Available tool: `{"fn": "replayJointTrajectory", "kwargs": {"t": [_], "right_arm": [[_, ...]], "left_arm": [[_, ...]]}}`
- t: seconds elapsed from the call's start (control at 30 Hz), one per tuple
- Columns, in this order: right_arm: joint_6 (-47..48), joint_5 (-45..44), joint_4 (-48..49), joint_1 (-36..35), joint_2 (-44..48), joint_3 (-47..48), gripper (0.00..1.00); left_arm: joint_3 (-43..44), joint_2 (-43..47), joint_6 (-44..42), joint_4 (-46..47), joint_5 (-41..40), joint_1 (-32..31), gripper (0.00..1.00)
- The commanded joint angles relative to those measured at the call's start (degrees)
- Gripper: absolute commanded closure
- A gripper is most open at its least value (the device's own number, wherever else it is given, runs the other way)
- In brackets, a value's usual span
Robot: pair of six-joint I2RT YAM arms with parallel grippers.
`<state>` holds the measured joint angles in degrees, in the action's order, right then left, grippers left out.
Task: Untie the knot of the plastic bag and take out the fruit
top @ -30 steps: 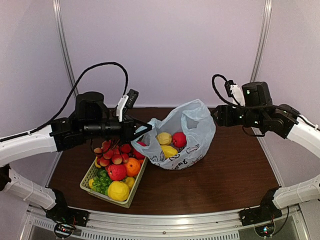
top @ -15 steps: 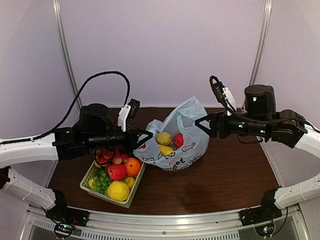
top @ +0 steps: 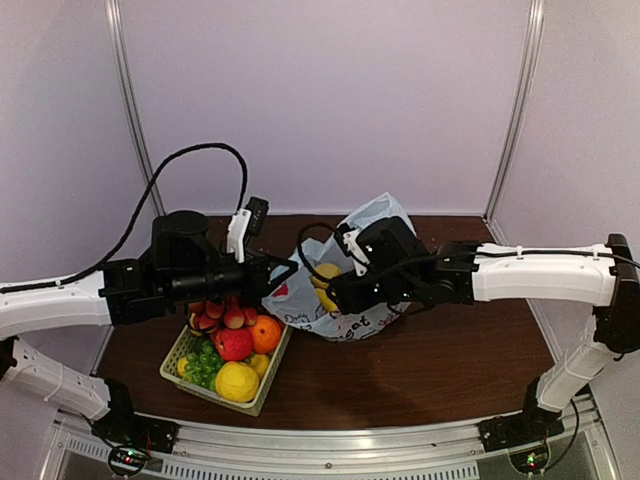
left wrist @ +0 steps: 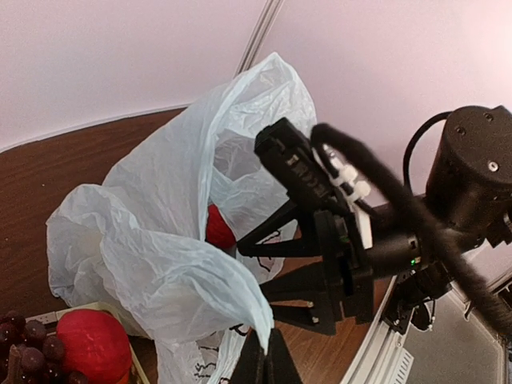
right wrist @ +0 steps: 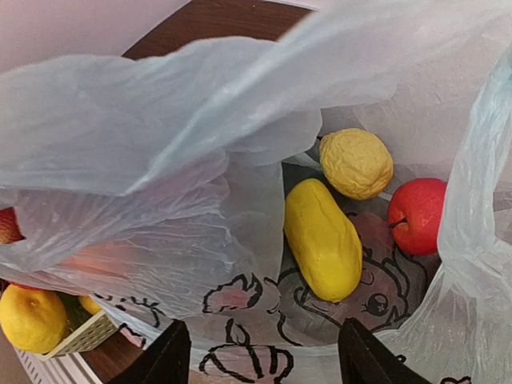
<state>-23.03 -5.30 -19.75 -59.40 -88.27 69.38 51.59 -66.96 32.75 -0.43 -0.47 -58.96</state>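
Annoying bit first: from the top camera the right gripper (right wrist: pixel 264 358) and its wrist sit right over the mouth of the plastic bag (top: pixel 378 228). The fruit (right wrist: pixel 324 240) inside is partly covered there, with much of the lemon and part of the long yellow piece peeking out.

The right wrist camera saves it. A long smooth yellow piece lies in the bottom of the bag with a lumpy lemon (right wrist: pixel 356 162) at its far end. A red apple (right wrist: pixel 418 216) sits just right of both, partly behind a fold of film. That gripper's fingers stand spread above the bag's near wall with nothing between them.

The left gripper (left wrist: pixel 260 362) is clenched on the bag's left rim, holding a flap of film up. Its tips show at the bottom of its own view. I can't pick out a knot anywhere; the mouth just gapes.

Print-wise there's a dark cartoon line drawing low on the bag, a face with a round eye. The lettering is readable only in part.

For room, a heaped basket (top: pixel 172 362) sits just left of the bag. There's bare table (top: pixel 450 370) to the right of the bag and in front of it, and a wall (top: pixel 320 100) behind.
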Motion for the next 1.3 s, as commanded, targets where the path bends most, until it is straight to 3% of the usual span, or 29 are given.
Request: {"fn": "replayJointTrajectory", "kwargs": {"t": [0.0,0.5,0.77,1.07,1.27], "right_arm": [[-1.9,-6.3,0.6,-0.3,-2.2,-2.3,0.32],[-13.2,-6.2,3.9,-2.5,7.5,-26.0,0.24],[-9.1,-8.2,2.9,-2.6,8.2,-18.3,0.21],[0.0,-3.2,4.9,0.9,-3.7,-6.2,0.40],[5.5,0.5,5.8,4.3,-10.7,-1.6,0.43]], "left_arm": [[-1.3,1.0,1.2,3.1,-1.9,-0.4,1.00],[-2.8,2.5,-0.1,2.8,-1.8,-0.4,1.00],[-4.0,3.1,-0.4,4.4,2.8,-0.4,1.00],[-5.4,4.7,0.7,4.4,2.7,-0.4,1.00],[-5.7,5.3,1.4,3.9,1.4,-0.4,1.00]]}}
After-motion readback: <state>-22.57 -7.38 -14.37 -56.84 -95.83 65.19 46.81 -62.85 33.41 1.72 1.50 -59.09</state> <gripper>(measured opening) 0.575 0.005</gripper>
